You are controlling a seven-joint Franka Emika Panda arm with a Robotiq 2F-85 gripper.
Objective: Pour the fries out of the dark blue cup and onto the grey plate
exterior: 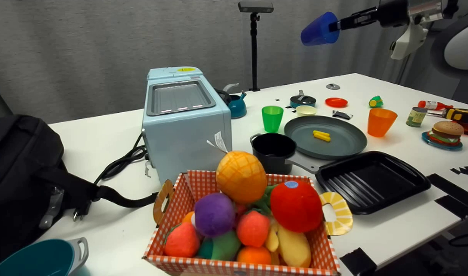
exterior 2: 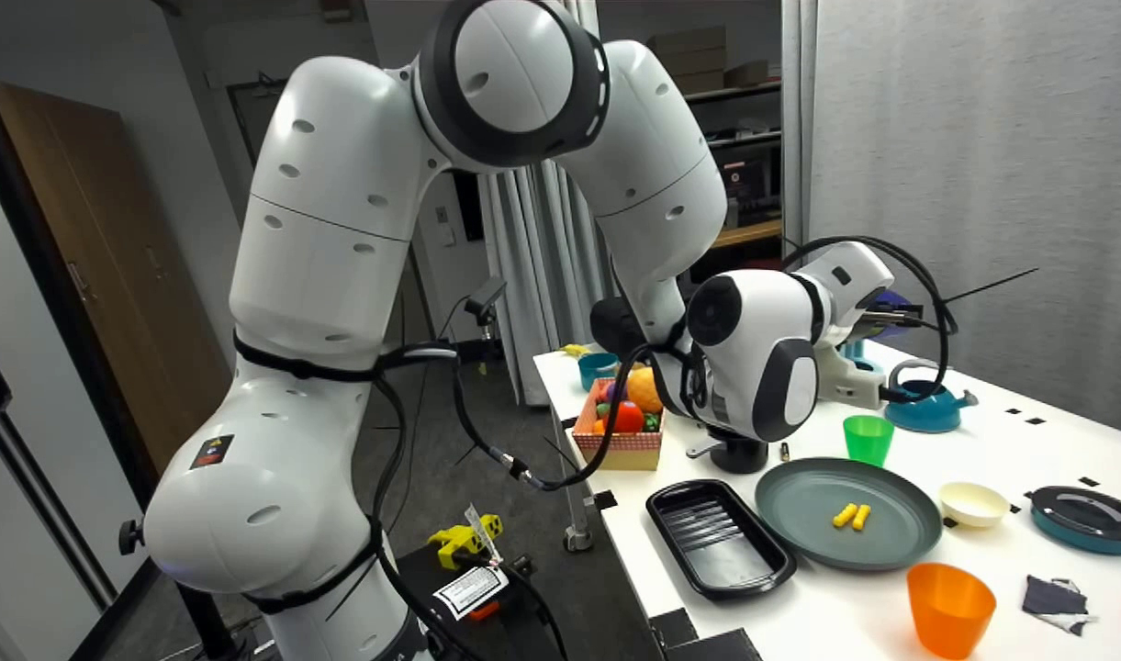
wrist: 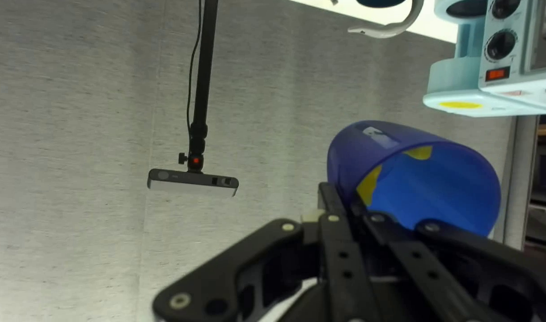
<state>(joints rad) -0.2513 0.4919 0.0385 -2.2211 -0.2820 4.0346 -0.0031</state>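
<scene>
Checked box [exterior: 203,264] of plush fruit [exterior: 214,214] closest to me, bottom middle of the frame. Robot hand [exterior: 333,26] up top right, well above the counter [exterior: 115,226], pinching the dark blue cup [exterior: 317,30] by its wall at the rim; cup tipped on its side. Two fries [exterior: 321,136] lie on the grey plate [exterior: 345,143], right of center. Wrist view: yellow pieces [wrist: 369,185] show inside the cup, shape unclear. Black tray [exterior: 379,180] sits just beside the plate, toward the lower right.
</scene>
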